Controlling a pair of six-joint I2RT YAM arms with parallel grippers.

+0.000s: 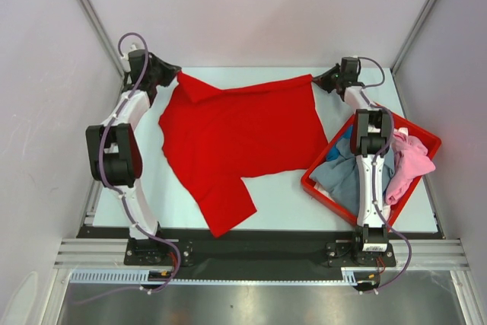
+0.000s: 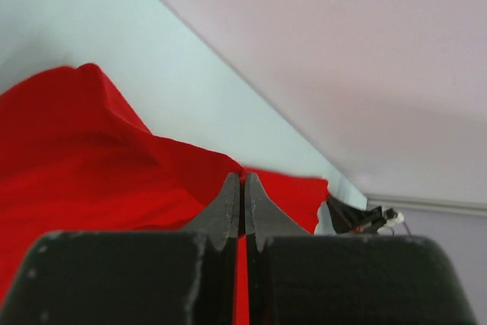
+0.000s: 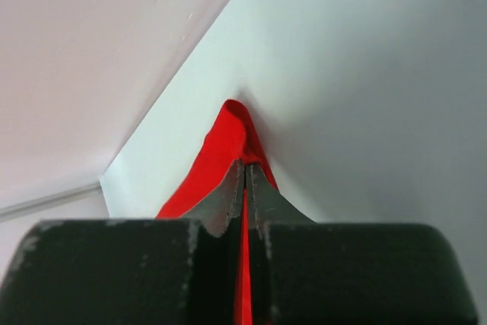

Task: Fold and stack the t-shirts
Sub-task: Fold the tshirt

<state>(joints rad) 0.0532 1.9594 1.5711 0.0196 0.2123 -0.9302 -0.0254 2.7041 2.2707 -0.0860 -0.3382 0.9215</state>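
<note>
Pinching red shirt (image 1: 236,138) far corners, left fingers (image 2: 225,211) at 11 o'clock, right fingers (image 3: 225,202) at 1, both clamped on cloth; stretching it flat on desk (image 1: 281,195) for folding.

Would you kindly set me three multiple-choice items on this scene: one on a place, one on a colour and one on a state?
1. Where on the pale table does the rigid red plastic bin stand?
A. Far left corner
B. Far middle
C. Near right side

2. What colour is the cloth shirt draped over the bin's right rim?
A. Green
B. Pink
C. Yellow

3. How do the left tool and right tool stand at the large bright red cloth t-shirt?
A. Both shut on it
B. Both open above it
C. Both inside the bin

Answers: 1 C, the top view shows it at the near right; 2 B, pink fabric hangs there; 3 A, both wrist views show them closed with red cloth pinched.
</note>
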